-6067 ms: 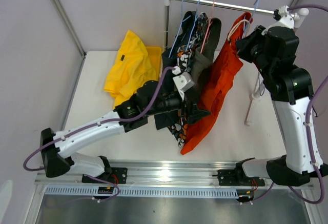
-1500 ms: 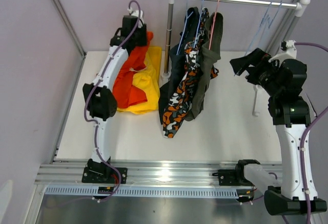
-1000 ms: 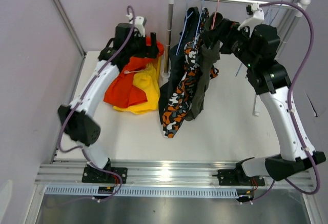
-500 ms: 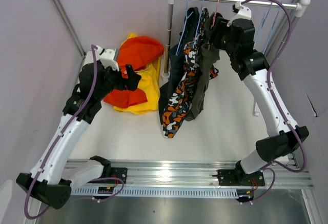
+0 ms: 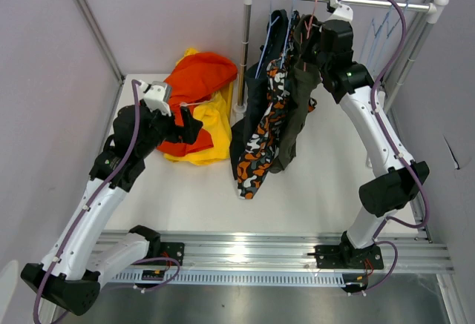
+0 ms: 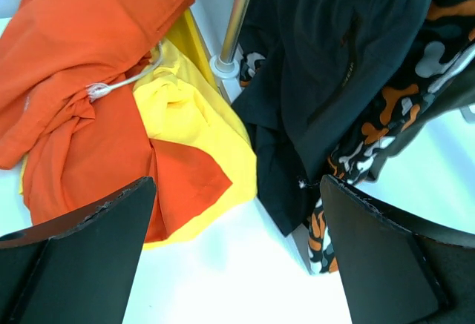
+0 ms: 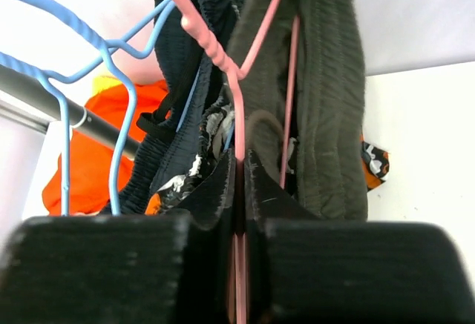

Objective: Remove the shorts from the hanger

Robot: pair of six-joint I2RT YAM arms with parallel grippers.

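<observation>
Three shorts hang on the rail [image 5: 349,1]: dark navy shorts [image 5: 256,79], camouflage shorts [image 5: 260,142] and olive-grey shorts [image 5: 297,94] on a pink hanger [image 5: 315,4]. My right gripper [image 5: 310,42] is up at the rail, shut on the pink hanger [image 7: 215,50] wire just below its hook, beside the olive-grey waistband [image 7: 330,79]. Orange-red shorts [image 5: 200,75] lie on yellow shorts [image 5: 215,120] on the table at the left. My left gripper [image 5: 185,124] hovers open near this pile, with nothing between its fingers [image 6: 89,242].
Two empty blue hangers [image 5: 386,20] hang at the rail's right end. The rack's left post [image 5: 243,50] stands between the pile and the hanging shorts; its right post [image 5: 404,64] leans near the wall. The white table [image 5: 326,176] spreads under the rack.
My right gripper has reached the rail and closed on the pink hanger. The left arm has drawn back from the pile toward the near side, its gripper still open.
</observation>
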